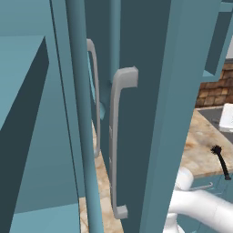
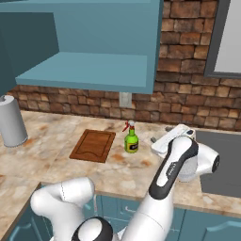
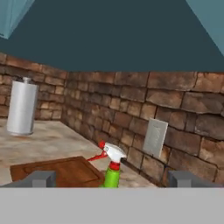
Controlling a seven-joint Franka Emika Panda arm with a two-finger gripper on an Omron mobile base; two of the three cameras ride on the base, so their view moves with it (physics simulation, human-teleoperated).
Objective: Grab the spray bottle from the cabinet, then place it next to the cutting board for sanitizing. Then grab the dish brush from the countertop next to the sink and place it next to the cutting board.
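Note:
The green spray bottle (image 2: 131, 140) with its red and white trigger head (image 3: 110, 154) stands upright on the countertop (image 2: 52, 162), just right of the brown cutting board (image 2: 93, 145). My gripper (image 3: 113, 179) is open, its two dark fingertips (image 3: 41, 178) wide apart, and it looks at the bottle from a short distance with nothing held. In the right base view my hand hovers to the right of the bottle, near the sink. The black dish brush (image 1: 220, 162) lies on the countertop (image 1: 200, 141) beside the sink.
An open teal cabinet (image 2: 89, 70) hangs above the board, and its door (image 1: 136, 113) with grey handles blocks most of the left base view. A paper towel roll (image 2: 12, 121) stands far left. The dark sink (image 2: 221, 162) is at the right. A wall outlet (image 3: 155, 138) sits behind the bottle.

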